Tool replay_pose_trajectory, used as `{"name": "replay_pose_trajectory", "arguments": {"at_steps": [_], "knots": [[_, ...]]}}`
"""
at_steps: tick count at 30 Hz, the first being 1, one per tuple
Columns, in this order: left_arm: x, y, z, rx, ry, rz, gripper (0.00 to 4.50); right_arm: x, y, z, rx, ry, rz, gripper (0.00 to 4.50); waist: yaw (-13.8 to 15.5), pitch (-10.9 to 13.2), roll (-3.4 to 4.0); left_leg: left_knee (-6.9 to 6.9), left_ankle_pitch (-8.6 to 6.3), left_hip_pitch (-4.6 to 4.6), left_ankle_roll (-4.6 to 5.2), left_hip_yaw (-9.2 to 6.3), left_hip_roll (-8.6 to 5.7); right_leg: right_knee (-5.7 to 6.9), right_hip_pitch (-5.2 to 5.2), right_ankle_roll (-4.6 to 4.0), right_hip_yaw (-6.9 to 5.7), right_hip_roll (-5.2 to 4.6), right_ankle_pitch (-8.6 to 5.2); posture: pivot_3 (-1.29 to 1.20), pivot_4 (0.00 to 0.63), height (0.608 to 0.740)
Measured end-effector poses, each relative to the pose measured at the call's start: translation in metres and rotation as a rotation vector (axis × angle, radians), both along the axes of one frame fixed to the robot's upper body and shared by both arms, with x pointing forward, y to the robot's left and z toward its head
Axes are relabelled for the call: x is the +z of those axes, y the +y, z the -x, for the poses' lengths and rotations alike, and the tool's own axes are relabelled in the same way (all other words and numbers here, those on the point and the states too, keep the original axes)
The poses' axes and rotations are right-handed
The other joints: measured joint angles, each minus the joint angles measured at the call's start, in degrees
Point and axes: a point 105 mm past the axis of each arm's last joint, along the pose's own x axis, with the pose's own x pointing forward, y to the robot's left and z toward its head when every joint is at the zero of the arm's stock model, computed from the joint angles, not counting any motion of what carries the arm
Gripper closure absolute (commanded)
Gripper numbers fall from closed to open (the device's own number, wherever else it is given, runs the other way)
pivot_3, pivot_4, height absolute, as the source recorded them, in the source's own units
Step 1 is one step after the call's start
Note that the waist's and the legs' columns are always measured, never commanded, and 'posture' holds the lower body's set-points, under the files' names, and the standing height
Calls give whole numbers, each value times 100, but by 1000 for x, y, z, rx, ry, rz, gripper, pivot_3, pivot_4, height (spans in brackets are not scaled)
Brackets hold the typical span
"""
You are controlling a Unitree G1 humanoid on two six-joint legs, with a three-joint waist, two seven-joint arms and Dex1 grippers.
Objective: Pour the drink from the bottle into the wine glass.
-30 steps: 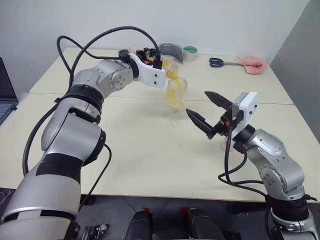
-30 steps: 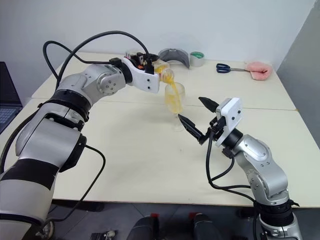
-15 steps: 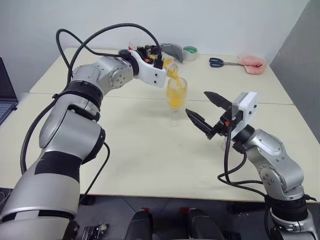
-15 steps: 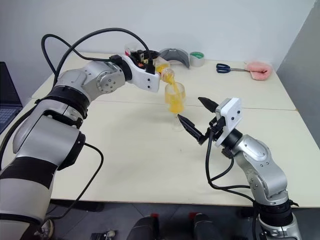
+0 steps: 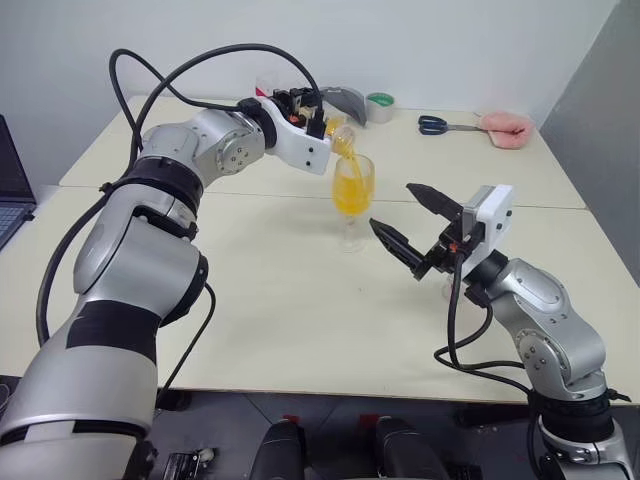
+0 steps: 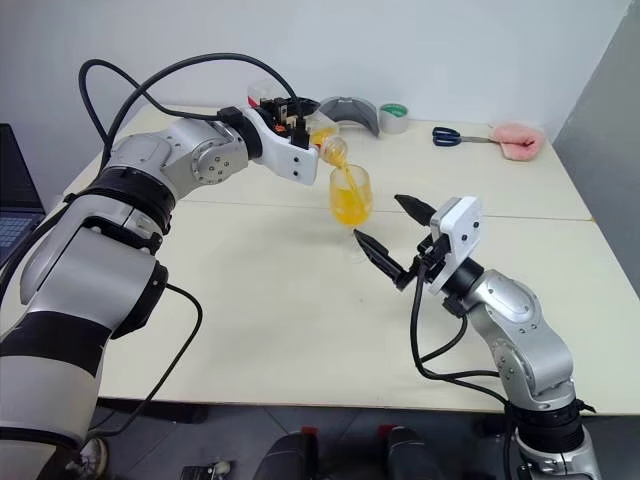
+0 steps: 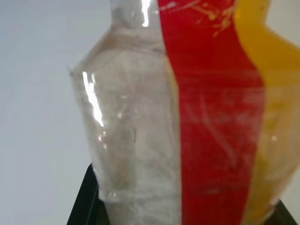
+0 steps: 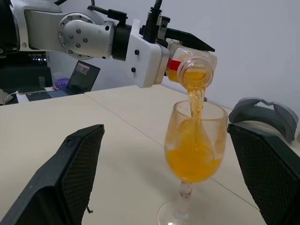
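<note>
**Bottle tipped over the wine glass, juice running**

The bottle point(image 8: 190, 67) hangs tilted above the wine glass point(image 5: 352, 200), its wide mouth turned down and toward the rim, and no cap sits on that mouth. It is a small clear plastic bottle with a squarish body, and a red strip point(image 7: 213, 117) runs along its length. On that strip only faint pale marks show near the neck, too smeared to read; no brand name or lettering can be made out anywhere else on it.

The drink point(image 8: 193, 159), an orange-yellow translucent liquid, falls in a thin stream from the mouth into the bowl and fills roughly the lower half of it. More of it lies against one side of the bottle in the left wrist view, while the other side of the body is clear.

The left gripper point(image 6: 300, 118) is clamped on the bottle's body, its black fingers pressed against the sides. The right gripper point(image 5: 412, 222) hovers just beside the glass, on the robot's right of it, its two fingers spread wide with nothing between them.

The glass stands upright on its round foot on the pale table point(image 5: 280, 300), near the seam between two tabletops. At the far edge lie scissors point(image 5: 440, 125), a roll of tape point(image 5: 379, 105) and a pink cloth point(image 5: 506, 128).
</note>
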Motion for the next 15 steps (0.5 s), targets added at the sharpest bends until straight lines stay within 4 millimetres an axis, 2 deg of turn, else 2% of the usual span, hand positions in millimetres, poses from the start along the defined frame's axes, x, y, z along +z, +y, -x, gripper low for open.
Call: {"name": "replay_pose_trajectory", "arguments": {"at_steps": [15], "knots": [[3, -1, 0, -1, 1, 0, 2847, -1, 1, 1, 6, 2, -1, 0, 0, 0, 0, 4, 0, 0, 0, 0, 0, 4, 0, 0, 0, 0, 0, 0, 150, 740]]}}
